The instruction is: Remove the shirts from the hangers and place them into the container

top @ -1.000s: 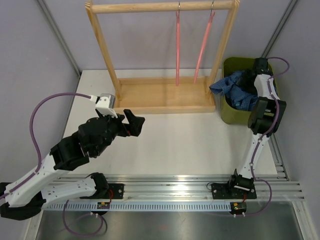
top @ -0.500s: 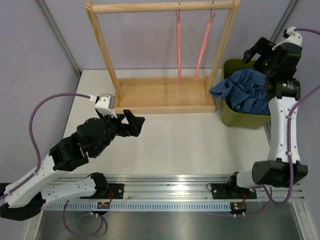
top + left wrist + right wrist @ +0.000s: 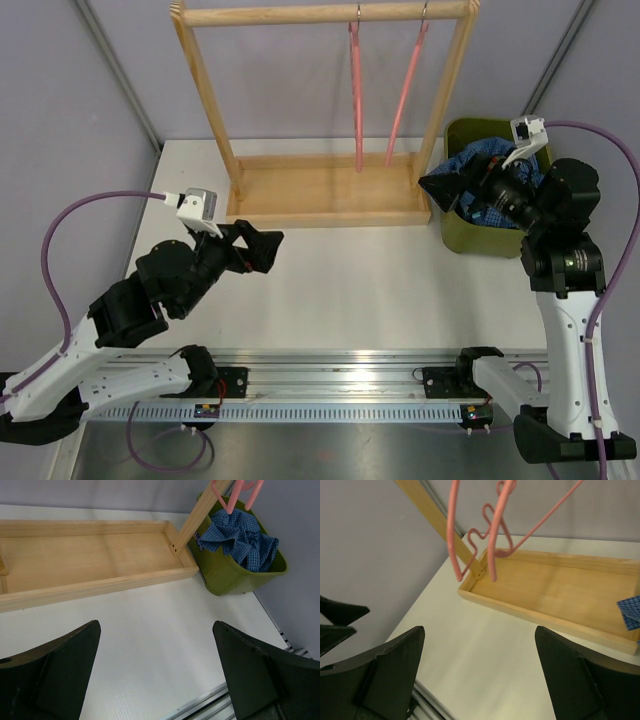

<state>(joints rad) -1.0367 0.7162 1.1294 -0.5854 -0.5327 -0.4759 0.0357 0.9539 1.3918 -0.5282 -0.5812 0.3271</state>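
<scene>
Top external: left hand [image 3: 268, 250] and right hand [image 3: 450, 180] gape empty; the blue shirt [image 3: 488, 210], overhanging the container's [image 3: 458, 232] nine-o'clock rim, may slip out.

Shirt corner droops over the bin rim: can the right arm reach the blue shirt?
Probably yes: the open right gripper hovers beside the blue shirt piled in the container, with nothing between them.

Two pink hangers [image 3: 355, 100] [image 3: 405, 97]; one blue checked shirt [image 3: 240, 535]; one green container [image 3: 225, 577]; one wooden rack [image 3: 320, 190]; two arms [image 3: 130, 300] [image 3: 565, 300].
</scene>
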